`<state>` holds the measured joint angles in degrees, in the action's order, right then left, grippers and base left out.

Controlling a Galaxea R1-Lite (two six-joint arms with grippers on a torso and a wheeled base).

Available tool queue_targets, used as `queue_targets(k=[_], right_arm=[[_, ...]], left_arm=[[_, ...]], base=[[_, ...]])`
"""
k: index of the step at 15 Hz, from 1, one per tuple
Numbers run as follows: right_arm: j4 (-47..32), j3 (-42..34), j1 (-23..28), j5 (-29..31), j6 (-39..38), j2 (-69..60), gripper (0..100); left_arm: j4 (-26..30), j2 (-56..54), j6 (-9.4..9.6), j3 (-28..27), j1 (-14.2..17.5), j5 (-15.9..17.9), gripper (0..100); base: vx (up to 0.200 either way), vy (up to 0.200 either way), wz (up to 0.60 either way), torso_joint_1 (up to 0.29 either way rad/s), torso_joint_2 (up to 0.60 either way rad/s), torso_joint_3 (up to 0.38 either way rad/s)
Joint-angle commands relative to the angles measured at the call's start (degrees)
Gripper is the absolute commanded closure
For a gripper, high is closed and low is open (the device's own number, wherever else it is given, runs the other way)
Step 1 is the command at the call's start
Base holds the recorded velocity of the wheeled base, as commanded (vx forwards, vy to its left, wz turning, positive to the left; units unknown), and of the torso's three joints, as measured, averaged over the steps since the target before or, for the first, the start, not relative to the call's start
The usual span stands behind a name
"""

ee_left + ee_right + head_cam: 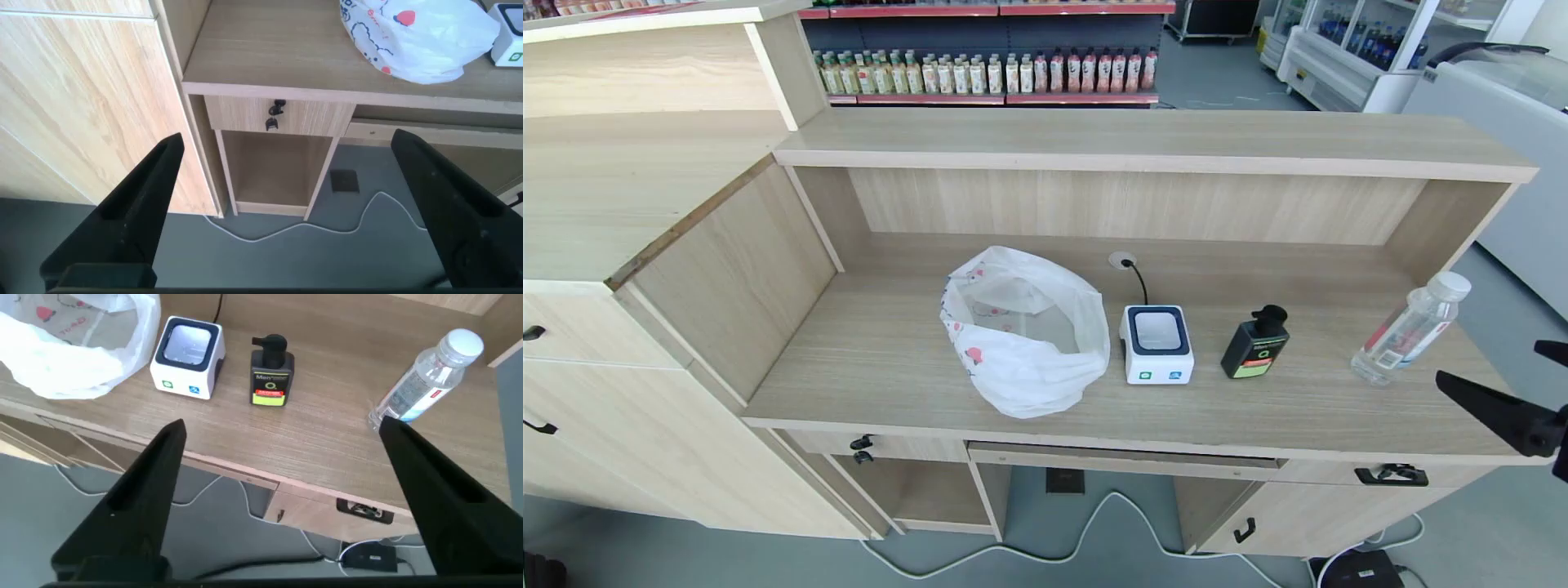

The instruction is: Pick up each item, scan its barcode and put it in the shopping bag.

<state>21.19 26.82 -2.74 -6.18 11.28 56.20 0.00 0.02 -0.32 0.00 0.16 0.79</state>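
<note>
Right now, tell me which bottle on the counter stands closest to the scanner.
The black pump bottle, just beside the scanner; the clear water bottle stands farther off, near the counter's right edge.

Just four things on the counter [890, 359]: one bag [1023, 331], one scanner [1156, 343], one pump bottle [1255, 345] and one water bottle [1411, 328].

The light wood counter [890, 359] holds four things in a row. The clear water bottle [1409, 331] stands closest to the right tool [1490, 361]. Next, farther from the tool, stands a black pump bottle [1255, 347]. Then comes a white scanner [1158, 345] with a black cord [1139, 282]. The white shopping bag [1021, 335] sits farthest from the tool, mouth open, just beside the scanner.
</note>
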Motion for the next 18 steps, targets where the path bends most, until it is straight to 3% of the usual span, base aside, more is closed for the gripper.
queue_targets(k=[1, 4, 9, 18], right_arm=[[5.2, 1.5, 2.7, -0.3, -0.4, 9.2, 0], [18.6, -0.4, 7.8, -0.7, -0.2, 22.6, 0], [20.6, -3.4, 14.8, -1.2, 0.1, 27.3, 0], [30.3, 0.9, 13.4, -7.5, 0.6, 41.4, 0]], left_arm=[[0.0, 0.0, -0.03, 0.0, 0.0, 0.0, 0], [0.0, 0.0, -0.03, 0.0, 0.0, 0.0, 0], [0.0, 0.0, -0.03, 0.0, 0.0, 0.0, 0], [0.0, 0.0, -0.03, 0.0, 0.0, 0.0, 0]], base=[[0.000, 0.000, 0.00, 0.000, 0.00, 0.000], [0.000, 0.000, 0.00, 0.000, 0.00, 0.000], [0.000, 0.000, 0.00, 0.000, 0.00, 0.000], [0.000, 0.000, 0.00, 0.000, 0.00, 0.000]])
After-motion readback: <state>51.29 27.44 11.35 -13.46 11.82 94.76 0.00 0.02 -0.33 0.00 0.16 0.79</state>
